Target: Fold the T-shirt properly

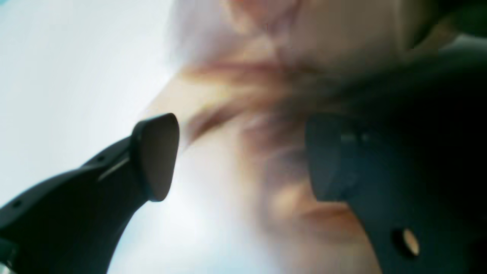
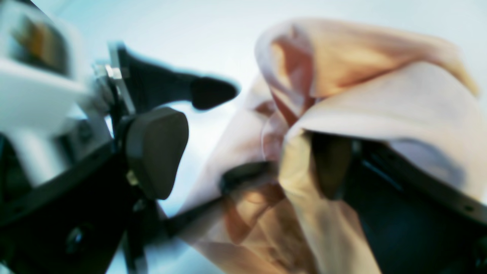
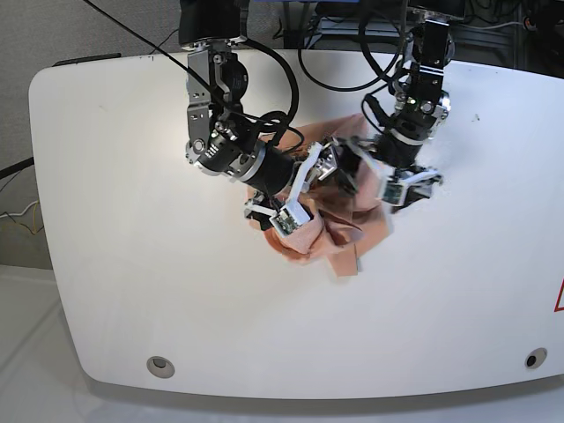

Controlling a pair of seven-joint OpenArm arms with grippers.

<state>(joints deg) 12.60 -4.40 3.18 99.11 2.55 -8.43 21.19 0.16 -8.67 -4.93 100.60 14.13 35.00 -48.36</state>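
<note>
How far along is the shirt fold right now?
Nothing looks folded yet: the T-shirt lies bunched in a heap mid-table. In hand: both arms are over it; the right gripper has open jaws with cloth draped over one finger, and the left gripper is open above the fabric. Spreading flat and every fold remain.

Legible text, labels, brands, numbers: none in any view.

Signs: one partial red mark (image 3: 559, 298), a triangular outline cut off by the picture border, at the edge of the white table (image 3: 132, 264) in the base view; nothing in it can be read.

Wrist views: too blurred for any lettering.
</note>
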